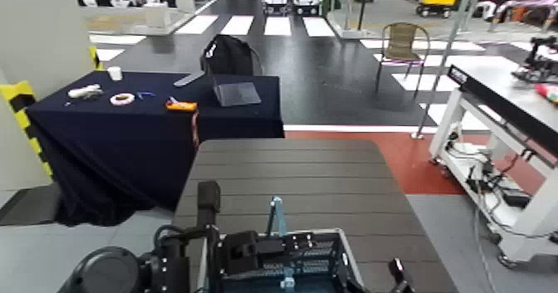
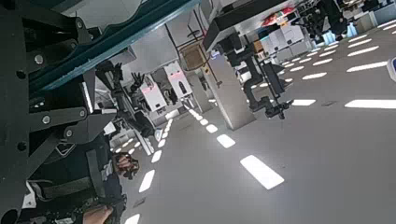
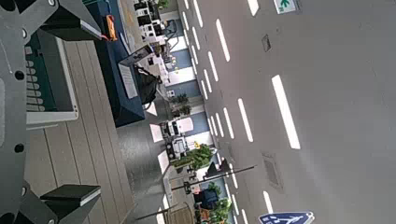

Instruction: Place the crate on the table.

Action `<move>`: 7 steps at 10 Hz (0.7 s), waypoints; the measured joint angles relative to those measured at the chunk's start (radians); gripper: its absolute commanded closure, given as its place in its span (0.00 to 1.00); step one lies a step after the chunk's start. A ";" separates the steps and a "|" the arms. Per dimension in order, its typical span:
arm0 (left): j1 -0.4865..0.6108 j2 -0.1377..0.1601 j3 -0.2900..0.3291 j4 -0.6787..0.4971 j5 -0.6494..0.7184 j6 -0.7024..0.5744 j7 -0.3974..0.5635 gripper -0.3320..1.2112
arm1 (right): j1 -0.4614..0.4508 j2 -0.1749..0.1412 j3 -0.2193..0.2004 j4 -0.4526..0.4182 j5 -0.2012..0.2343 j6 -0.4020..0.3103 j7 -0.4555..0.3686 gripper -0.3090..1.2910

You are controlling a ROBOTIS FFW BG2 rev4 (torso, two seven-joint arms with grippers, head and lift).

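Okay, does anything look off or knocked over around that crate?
Nothing looks spilled or toppled. The crate sits at the near end of the slatted table, its handle sticking up.

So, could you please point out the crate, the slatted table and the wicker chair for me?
Crate (image 3: 52, 118): right wrist view, on its grey rim.
Slatted table (image 1: 291, 180): head view, bare slats.
Wicker chair (image 1: 405, 41): head view, backrest.

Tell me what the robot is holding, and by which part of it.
The blue-grey crate, by the middle stretch of its teal swing handle, in the left end effector. The right end effector is open.
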 measured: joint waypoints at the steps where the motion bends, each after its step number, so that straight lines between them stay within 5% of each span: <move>1: 0.000 0.000 0.000 0.001 0.000 0.000 -0.001 0.99 | 0.000 0.000 0.000 0.000 0.000 0.000 0.000 0.28; 7: -0.049 0.002 -0.032 0.041 0.001 -0.010 -0.013 0.99 | 0.000 0.002 0.002 0.002 -0.001 -0.001 0.000 0.28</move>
